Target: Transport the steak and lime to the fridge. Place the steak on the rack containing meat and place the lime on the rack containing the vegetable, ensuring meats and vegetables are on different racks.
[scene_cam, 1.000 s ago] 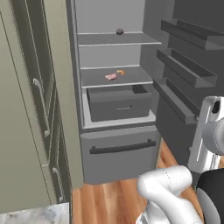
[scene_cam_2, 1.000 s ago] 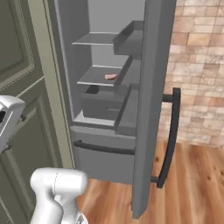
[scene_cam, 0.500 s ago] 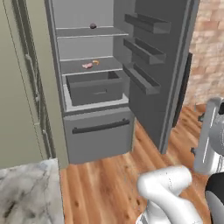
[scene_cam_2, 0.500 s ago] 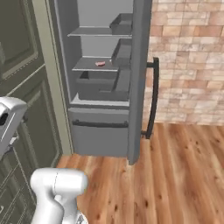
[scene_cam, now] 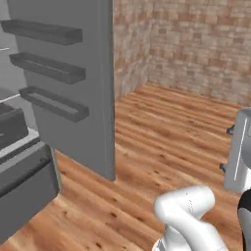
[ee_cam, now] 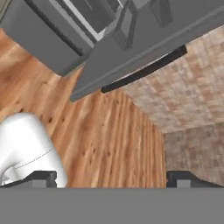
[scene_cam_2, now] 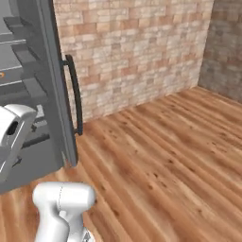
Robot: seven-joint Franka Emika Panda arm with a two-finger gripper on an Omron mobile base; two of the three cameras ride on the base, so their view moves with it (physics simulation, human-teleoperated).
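Observation:
The fridge (scene_cam: 93, 98) stands open at the left, its door swung out with three dark bins on the inner side and a grey drawer (scene_cam: 24, 181) low down. In the right base view I see the door's edge (scene_cam_2: 54, 94) and its black handle (scene_cam_2: 75, 94), with pale shelves (scene_cam_2: 19, 52) behind. The hand view looks along the wooden floor at the fridge door (ee_cam: 144, 39). My gripper (ee_cam: 113, 178) is open, its fingertips (ee_cam: 43, 177) far apart with nothing between them. The steak and the lime are out of view.
A wooden floor (scene_cam: 171, 127) stretches to the right of the fridge door. Brick walls (scene_cam_2: 142, 47) close the room behind it and meet in a corner at the far right. The door sticks out into the floor space.
The whole picture has swung to the right as the base turned: the fridge interior has slid off to the left and the brick walls and floor have come in. The gripper stays open.

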